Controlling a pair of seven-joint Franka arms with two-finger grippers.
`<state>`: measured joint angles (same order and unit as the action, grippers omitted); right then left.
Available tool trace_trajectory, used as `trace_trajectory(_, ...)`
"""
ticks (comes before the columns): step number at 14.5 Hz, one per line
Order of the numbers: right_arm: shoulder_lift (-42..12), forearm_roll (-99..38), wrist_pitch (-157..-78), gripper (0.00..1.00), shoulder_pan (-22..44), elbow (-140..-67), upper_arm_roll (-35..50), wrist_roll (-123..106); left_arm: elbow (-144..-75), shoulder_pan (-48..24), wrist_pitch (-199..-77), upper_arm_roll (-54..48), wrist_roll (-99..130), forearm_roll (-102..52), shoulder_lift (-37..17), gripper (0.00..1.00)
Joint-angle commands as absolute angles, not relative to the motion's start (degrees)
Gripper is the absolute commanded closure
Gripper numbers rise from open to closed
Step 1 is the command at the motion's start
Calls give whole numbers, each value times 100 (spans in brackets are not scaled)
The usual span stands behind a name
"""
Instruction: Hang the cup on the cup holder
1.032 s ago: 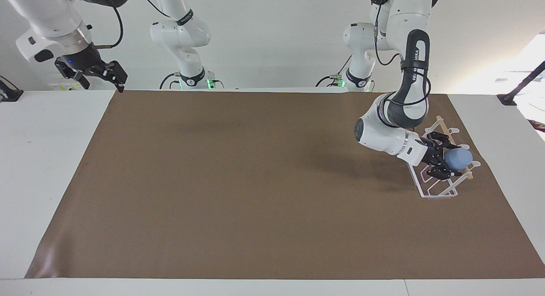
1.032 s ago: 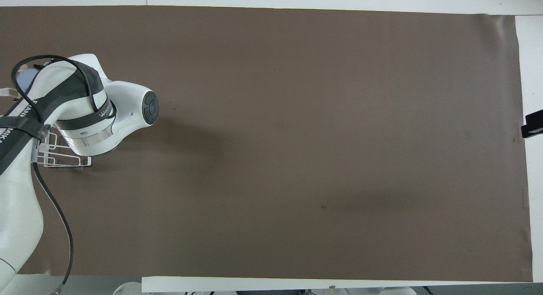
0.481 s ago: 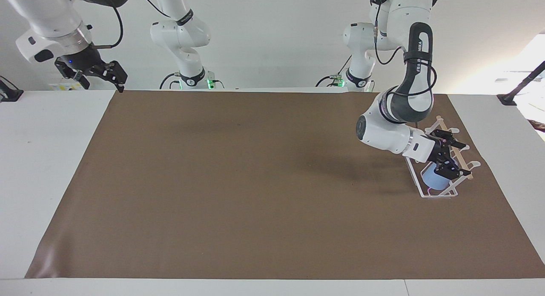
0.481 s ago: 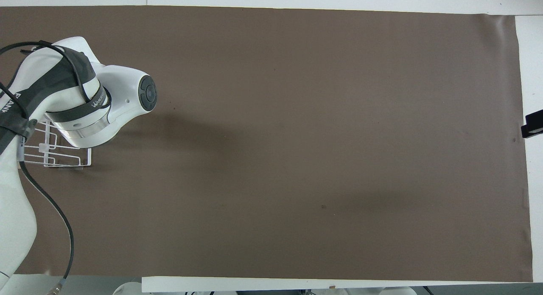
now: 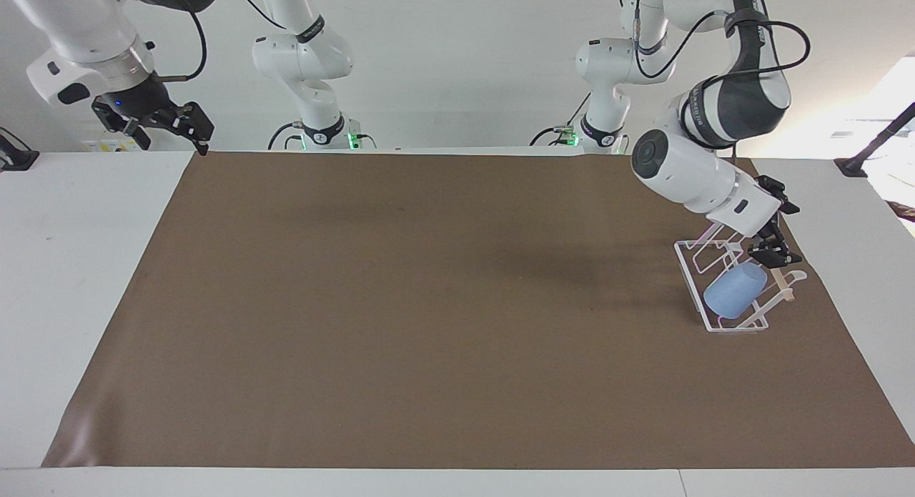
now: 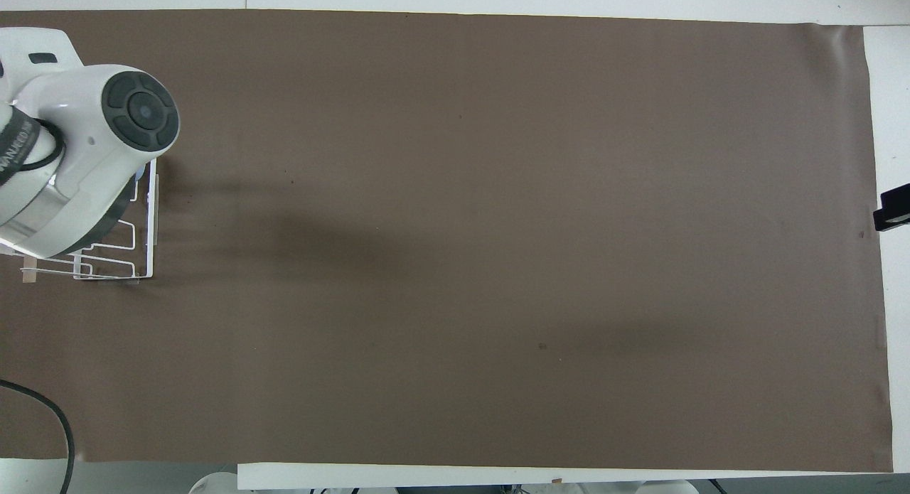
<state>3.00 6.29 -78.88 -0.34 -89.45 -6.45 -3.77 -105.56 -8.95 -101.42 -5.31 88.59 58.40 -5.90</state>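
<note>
The light-blue cup (image 5: pixel 734 292) rests slanted on the prongs of the white wire cup holder (image 5: pixel 736 330), at the left arm's end of the brown mat. Its narrow end points up toward the holder's wooden rod (image 5: pixel 780 285). My left gripper (image 5: pixel 778 229) hangs open just above the holder, apart from the cup and holding nothing. In the overhead view the left arm covers the cup and most of the cup holder (image 6: pixel 151 217). The right arm waits, its gripper (image 5: pixel 170 134) open and raised over the table's corner at its own end.
A brown mat (image 5: pixel 429 304) covers most of the white table (image 5: pixel 71 268). Black clamps (image 5: pixel 14 158) sit on the table's edge at both ends. The left arm's elbow (image 5: pixel 672 169) hangs over the mat beside the holder.
My left gripper let go of the cup, then rose and drew back from the holder. The cup dropped lower onto the prongs. The right arm has not moved.
</note>
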Motion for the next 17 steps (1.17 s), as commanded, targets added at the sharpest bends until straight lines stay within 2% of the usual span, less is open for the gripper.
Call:
trace_trajectory(1, 369, 642, -7866, 1, -35, -9018, -642, -431, -10608, -695, -10468, -536, 7616, 5039, -344, 0)
trace_trajectory(5, 369, 642, -7866, 1, -35, -9018, -642, -431, -10565, -694, -10441, -501, 5499, 3031, 17, 0)
trace_trajectory(7, 369, 642, -7866, 1, -35, -9018, -642, -431, -10337, -598, -10346, -483, 4585, 2113, 44, 0)
trace_trajectory(9, 360, 642, -7866, 1, -35, -9018, -642, -431, -10013, -580, -9742, -483, 3267, 1462, 0, 0)
trace_trajectory(14, 369, 642, -7866, 1, -35, -9018, -642, -431, -9291, -475, -8510, -483, 1445, 545, -35, 0)
trace_trajectory(17, 369, 642, -7866, 1, -35, -9018, -642, -431, -9246, -466, -8341, -466, 346, 187, -26, 0)
